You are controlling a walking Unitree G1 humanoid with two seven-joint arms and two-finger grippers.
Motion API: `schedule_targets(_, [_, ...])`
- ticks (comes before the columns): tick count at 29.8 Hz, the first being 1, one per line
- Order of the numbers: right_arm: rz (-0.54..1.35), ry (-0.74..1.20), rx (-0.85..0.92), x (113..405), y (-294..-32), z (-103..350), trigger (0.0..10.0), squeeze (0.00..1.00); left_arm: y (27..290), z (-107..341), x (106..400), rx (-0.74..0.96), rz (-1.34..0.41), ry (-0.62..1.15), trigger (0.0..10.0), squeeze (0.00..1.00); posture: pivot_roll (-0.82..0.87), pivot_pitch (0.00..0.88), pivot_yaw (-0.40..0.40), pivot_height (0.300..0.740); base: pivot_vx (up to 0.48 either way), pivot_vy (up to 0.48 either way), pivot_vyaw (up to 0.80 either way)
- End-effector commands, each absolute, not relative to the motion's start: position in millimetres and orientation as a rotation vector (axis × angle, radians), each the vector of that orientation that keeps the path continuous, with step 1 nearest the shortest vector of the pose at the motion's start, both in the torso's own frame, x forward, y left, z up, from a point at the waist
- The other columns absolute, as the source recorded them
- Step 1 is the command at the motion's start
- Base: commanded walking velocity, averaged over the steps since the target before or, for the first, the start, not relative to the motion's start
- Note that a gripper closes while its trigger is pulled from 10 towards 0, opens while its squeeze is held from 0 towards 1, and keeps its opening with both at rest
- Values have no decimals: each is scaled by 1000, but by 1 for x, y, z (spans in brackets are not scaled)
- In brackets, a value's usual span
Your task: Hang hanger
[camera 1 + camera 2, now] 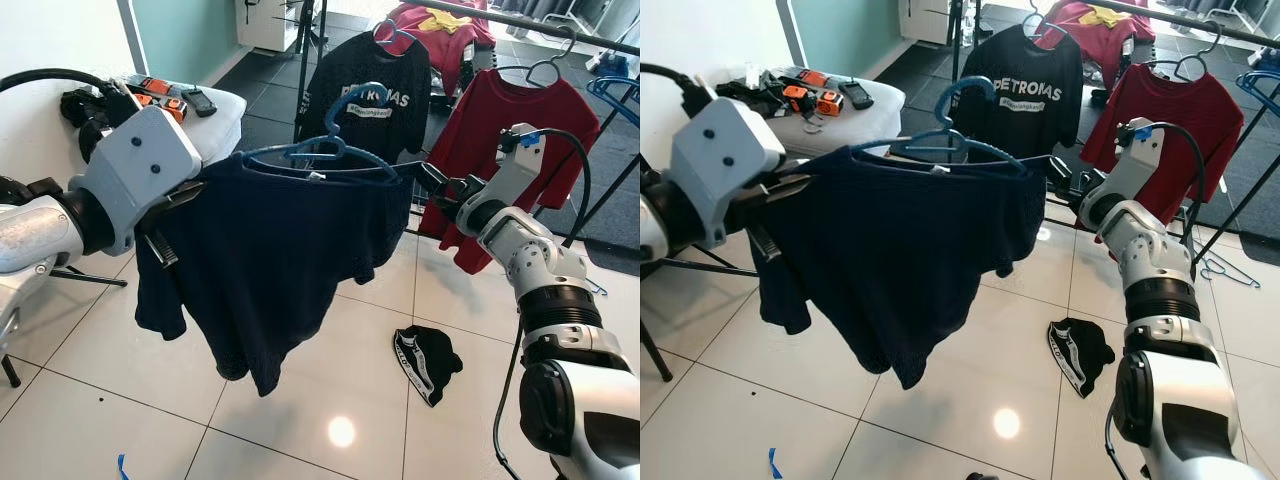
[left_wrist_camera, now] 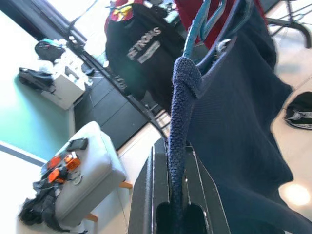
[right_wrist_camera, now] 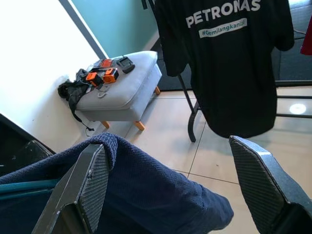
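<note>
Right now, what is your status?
Left gripper shut on navy shirt. Right gripper open at its other shoulder. Blue hanger not on rack.

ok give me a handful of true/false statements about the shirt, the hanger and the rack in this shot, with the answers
1. The navy shirt is on a blue hanger. True.
2. The left gripper is open and holds nothing. False: its fingers are shut on a fold of the navy shirt.
3. The right gripper is open, with the shirt's shoulder lying by one finger. True.
4. The blue hanger's hook is already over the rack bar. False: it is held in the air in front of the rack, not yet hung.
5. A black Petronas shirt and a red shirt hang on the rack. True.
6. The floor under the shirt is carpet. False: it is glossy tiled floor, with a black garment lying on it.
</note>
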State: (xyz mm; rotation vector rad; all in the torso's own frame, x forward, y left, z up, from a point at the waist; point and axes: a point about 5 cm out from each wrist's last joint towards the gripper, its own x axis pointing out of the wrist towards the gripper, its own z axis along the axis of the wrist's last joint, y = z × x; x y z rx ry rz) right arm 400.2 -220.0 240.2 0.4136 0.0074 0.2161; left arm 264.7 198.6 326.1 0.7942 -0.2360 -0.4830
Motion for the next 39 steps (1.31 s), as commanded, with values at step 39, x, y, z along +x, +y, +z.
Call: schedule_targets(39, [204,30,401,399,-226,235,10000,0,229,353,242,804,-432,-307,0,0,7,132,-59,740,0,0,0])
